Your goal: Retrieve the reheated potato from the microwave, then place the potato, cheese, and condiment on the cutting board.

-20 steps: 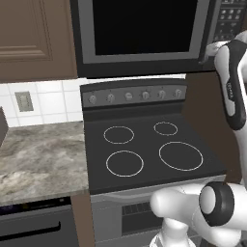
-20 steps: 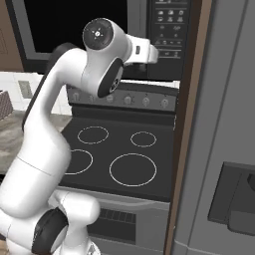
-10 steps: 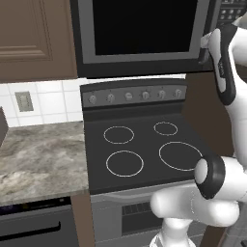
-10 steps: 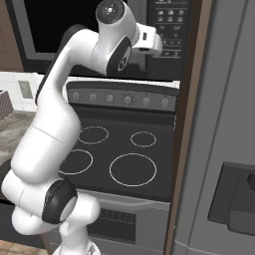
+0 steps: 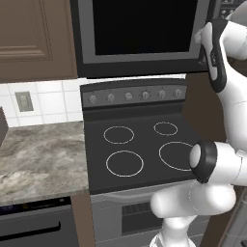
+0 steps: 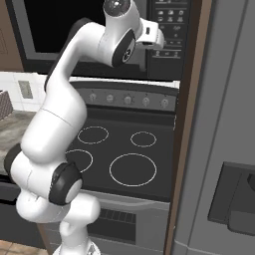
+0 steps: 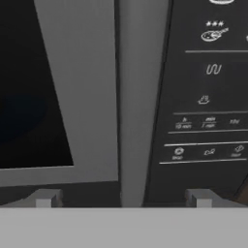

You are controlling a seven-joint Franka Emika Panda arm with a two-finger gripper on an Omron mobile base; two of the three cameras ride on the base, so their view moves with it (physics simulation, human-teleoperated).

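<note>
The microwave point(image 5: 140, 29) hangs above the stove with its dark glass door shut. My gripper point(image 7: 123, 197) is raised right in front of it and stands open, with the long grey bar handle point(image 7: 140, 97) between the two fingertips point(image 7: 48, 197) but not gripped. To the right of the handle lies the button panel point(image 7: 208, 97). In the right base view my hand point(image 6: 152, 37) sits at the seam between the window and the button panel point(image 6: 172, 25). The potato, cheese, condiment and cutting board are out of view.
Below the microwave is a black stovetop point(image 5: 140, 144) with ring burners and a knob row point(image 5: 135, 95). A marble counter point(image 5: 38, 154) lies to its left under a brown wall cabinet point(image 5: 34, 38). A brown side panel point(image 6: 189, 124) and a grey fridge point(image 6: 224, 124) stand on the right.
The arm has lifted and swung the hand up and in toward the microwave's handle. The jaws have stayed open and the door has stayed shut.
</note>
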